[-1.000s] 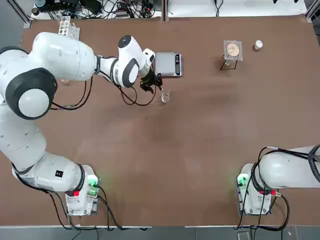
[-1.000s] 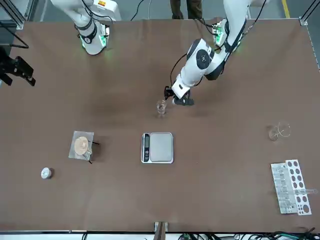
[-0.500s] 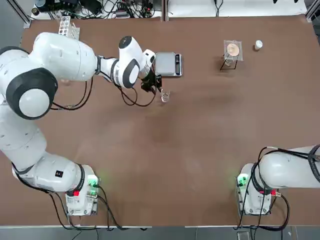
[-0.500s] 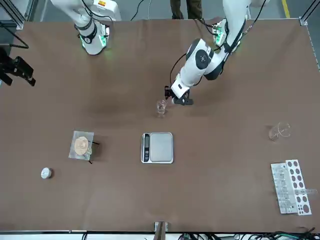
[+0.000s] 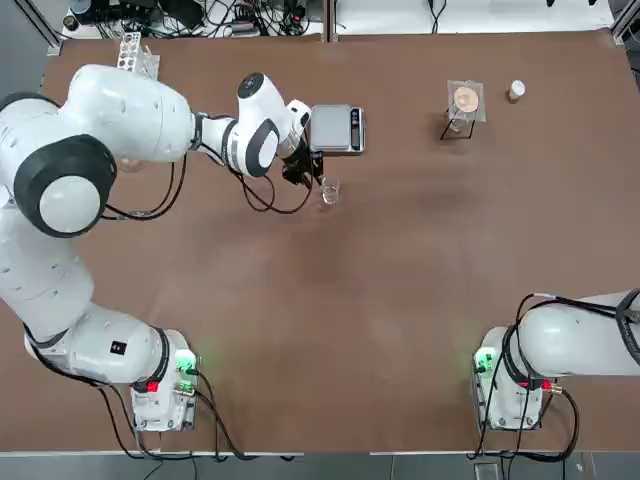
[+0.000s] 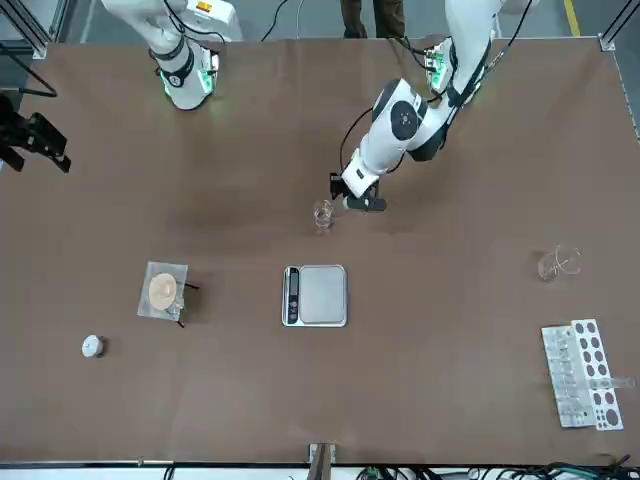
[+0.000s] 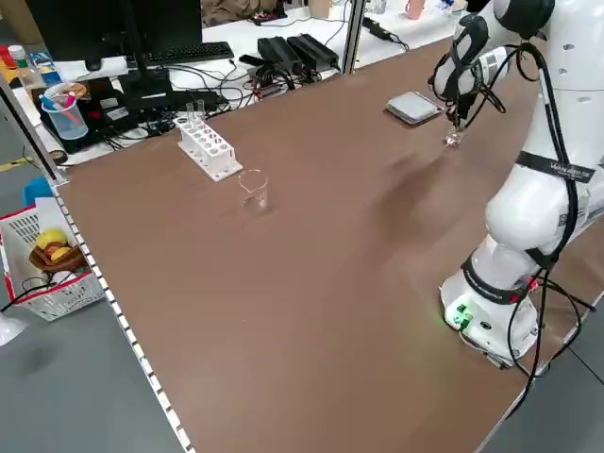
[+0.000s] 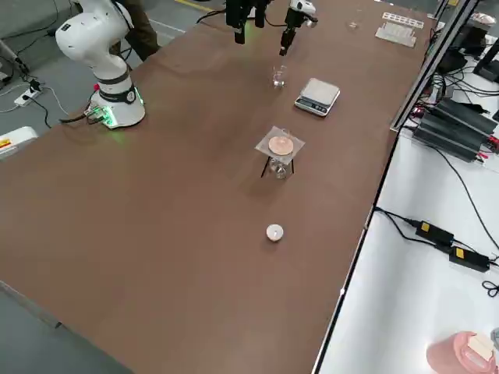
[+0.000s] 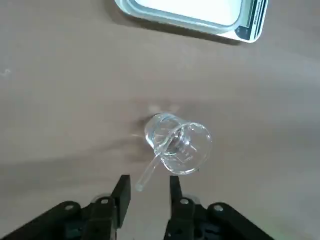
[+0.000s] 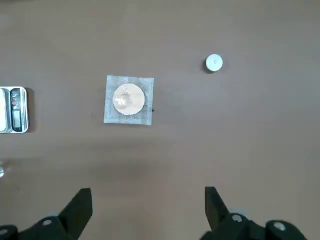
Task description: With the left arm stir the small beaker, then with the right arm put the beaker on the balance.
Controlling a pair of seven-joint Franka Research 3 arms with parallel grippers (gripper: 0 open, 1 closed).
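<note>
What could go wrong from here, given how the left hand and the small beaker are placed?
The small beaker has a thin rod leaning over its rim; the left hand could knock the rod and tip the light glass. The left hand also hovers between beaker and robot, so the right hand might collide with it if both approach.

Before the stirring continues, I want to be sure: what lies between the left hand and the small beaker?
The glass rod: in the left wrist view it leans out of the small beaker toward the left hand, open beside it.
</note>
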